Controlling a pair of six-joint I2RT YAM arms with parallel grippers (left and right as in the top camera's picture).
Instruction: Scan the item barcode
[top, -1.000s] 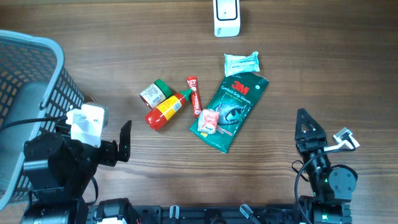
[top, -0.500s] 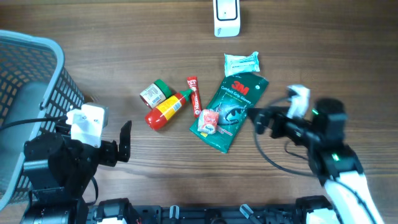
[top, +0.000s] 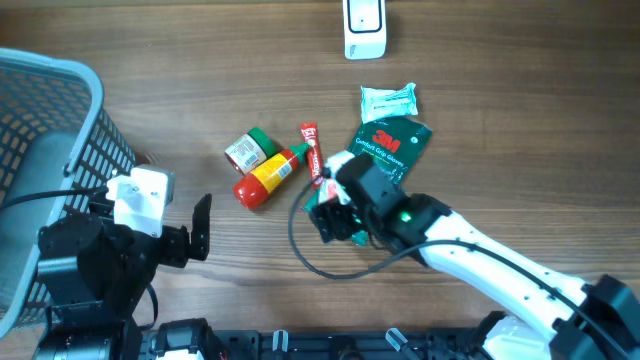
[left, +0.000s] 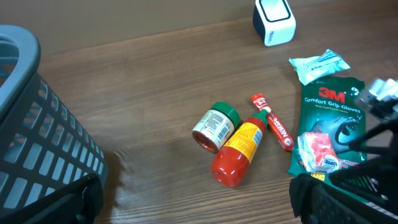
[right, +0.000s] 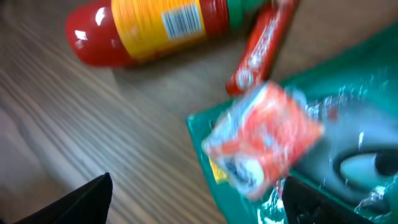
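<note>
Red packet sits on the green glove pack, mid-tabletop. R gripper is over it, jaws released and not yet around it, nothing held. Step looks like the pick. Centre packet btwn the fingers, go low enough to catch it w/o pinching the pack's film, close gently since it's soft. Then lift clear, turn barcode twd scanner; can't see packet's code. L gripper by basket, jaws wide, empty.
</note>
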